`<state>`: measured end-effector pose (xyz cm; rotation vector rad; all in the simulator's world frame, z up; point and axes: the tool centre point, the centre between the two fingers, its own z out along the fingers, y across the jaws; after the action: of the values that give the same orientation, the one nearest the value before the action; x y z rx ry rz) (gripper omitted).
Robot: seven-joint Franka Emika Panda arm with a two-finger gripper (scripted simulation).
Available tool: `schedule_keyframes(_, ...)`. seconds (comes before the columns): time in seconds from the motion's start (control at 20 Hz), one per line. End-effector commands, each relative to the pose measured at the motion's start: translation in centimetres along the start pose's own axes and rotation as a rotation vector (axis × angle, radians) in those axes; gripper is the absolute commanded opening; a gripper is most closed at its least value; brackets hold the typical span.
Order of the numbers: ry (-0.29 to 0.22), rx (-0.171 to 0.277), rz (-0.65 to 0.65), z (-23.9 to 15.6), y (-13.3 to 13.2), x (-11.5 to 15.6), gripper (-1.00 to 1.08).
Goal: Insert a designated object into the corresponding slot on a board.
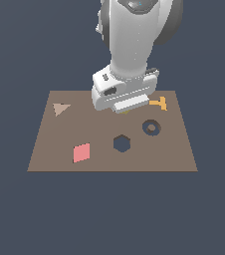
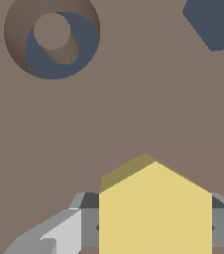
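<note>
**Yellow block gripped and riding above the board, hexagonal slot waiting nearer the camera**

Yellow and hexagonal, the small prism block (image 2: pixel 154 211) is sitting pinched between the two grey fingers (image 2: pixel 64 233) of the gripper (image 2: pixel 156 228), as the wrist view is showing plainly. In the exterior view the block is showing only as a sliver (image 1: pixel 126 112) under the white gripper body (image 1: pixel 122 94), which is hanging over the far middle of the brown board (image 1: pixel 50 159). Whether the block is clear of the board or only just off it is hard to tell from these angles.

The step in hand appears to be the carry: the grasp is made, the insertion is not. The dark hexagonal slot (image 1: pixel 121 143) is lying near the board's middle, toward its near edge from the gripper, and is standing empty. The next move is likely calling for travel toward the near side until the block is sitting squarely over the slot, with its flats turned to match the hole before lowering.

Room looks generous. The ring-shaped recess (image 1: pixel 151 127) is lying just to the exterior view's right of the path, and the orange T-shaped piece (image 1: pixel 159 103) beside the gripper on that side. The pink diamond tile (image 1: pixel 81 152) and tan triangle (image 1: pixel 60 108) are lying well apart on the left.
</note>
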<state>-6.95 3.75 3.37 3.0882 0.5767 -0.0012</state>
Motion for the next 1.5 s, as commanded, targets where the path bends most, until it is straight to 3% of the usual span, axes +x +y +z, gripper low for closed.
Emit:
schedule_keyframes(0.0, 0.001, 0.000, 0.055, 0.0, -0.3, 0.3, -1.00)
schedule_keyframes(0.45, 0.001, 0.000, 0.334, -0.1, -1.6, 1.8, -1.00)
schedule_keyframes(1.45, 0.002, 0.002, 1.126, -0.4, -2.4, 7.4, -1.00)
